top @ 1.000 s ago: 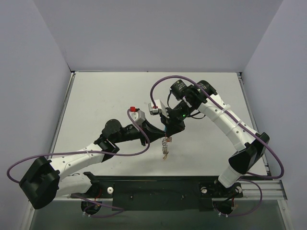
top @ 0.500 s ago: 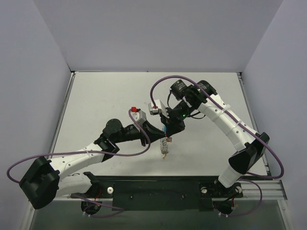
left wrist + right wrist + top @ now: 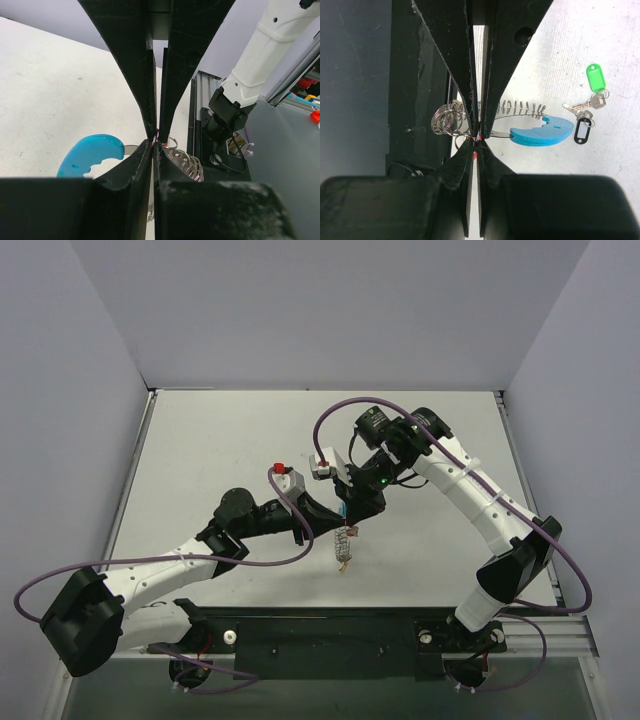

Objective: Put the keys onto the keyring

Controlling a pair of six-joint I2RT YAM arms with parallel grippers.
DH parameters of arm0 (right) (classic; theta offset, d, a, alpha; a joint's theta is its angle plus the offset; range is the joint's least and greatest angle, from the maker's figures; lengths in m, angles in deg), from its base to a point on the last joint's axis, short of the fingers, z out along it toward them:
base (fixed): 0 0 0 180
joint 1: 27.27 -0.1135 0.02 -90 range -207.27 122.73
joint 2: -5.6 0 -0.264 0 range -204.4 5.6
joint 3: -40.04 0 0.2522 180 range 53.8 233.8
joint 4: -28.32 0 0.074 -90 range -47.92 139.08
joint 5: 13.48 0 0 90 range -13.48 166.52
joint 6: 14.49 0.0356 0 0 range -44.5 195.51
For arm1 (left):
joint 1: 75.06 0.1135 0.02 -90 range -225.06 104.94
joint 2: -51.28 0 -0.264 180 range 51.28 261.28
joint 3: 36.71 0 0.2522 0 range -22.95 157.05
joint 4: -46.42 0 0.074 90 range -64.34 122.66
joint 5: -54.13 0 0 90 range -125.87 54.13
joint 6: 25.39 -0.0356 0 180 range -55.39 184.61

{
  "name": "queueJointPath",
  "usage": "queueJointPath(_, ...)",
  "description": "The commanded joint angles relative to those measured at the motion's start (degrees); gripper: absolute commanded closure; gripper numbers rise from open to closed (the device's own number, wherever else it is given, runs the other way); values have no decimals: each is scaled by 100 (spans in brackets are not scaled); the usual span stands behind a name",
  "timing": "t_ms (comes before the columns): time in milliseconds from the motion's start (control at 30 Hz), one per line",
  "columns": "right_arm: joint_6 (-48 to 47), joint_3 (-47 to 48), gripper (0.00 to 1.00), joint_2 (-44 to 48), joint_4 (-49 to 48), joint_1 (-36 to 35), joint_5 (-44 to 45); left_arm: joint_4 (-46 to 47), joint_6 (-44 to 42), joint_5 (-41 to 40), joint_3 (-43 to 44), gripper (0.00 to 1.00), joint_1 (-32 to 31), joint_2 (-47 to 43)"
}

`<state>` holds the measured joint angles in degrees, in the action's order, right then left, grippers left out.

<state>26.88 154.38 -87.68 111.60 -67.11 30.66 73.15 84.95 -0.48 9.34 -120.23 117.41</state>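
Note:
My two grippers meet tip to tip above the table's middle. The left gripper (image 3: 335, 513) (image 3: 155, 146) is shut on the thin wire of the keyring (image 3: 345, 545). The keyring's light-blue tag (image 3: 92, 155) (image 3: 542, 131) and coiled rings (image 3: 187, 162) (image 3: 447, 120) hang beside the pinch point. A small red piece (image 3: 476, 155) shows between the fingers of the shut right gripper (image 3: 353, 507) (image 3: 477, 142), and the rest of that key is hidden. The green-tagged key (image 3: 595, 77) and the black-tagged key (image 3: 582, 130) lie together on the table off to one side of the blue tag.
The right arm's base and the aluminium rail (image 3: 222, 125) along the table's near edge lie behind the pinch point in the left wrist view. White tabletop (image 3: 220, 450) spreads to the left and back. Purple cables (image 3: 345, 410) loop over both arms.

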Motion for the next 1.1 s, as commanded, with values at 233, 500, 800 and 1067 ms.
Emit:
queueJointPath(233,81,164,92,64,185,37,-379,897,154,-243,-64,100,34,-231)
queueJointPath(500,204,103,73,397,141,494,-1205,2909,559,-999,-996,100,43,-531)
queueJointPath(800,775,6,68,319,-298,652,-1679,5247,1358,-1325,-1357,100,26,74)
queueJointPath(1067,1065,261,68,152,-456,661,-1680,5347,1368,-1255,-1155,100,-53,190)
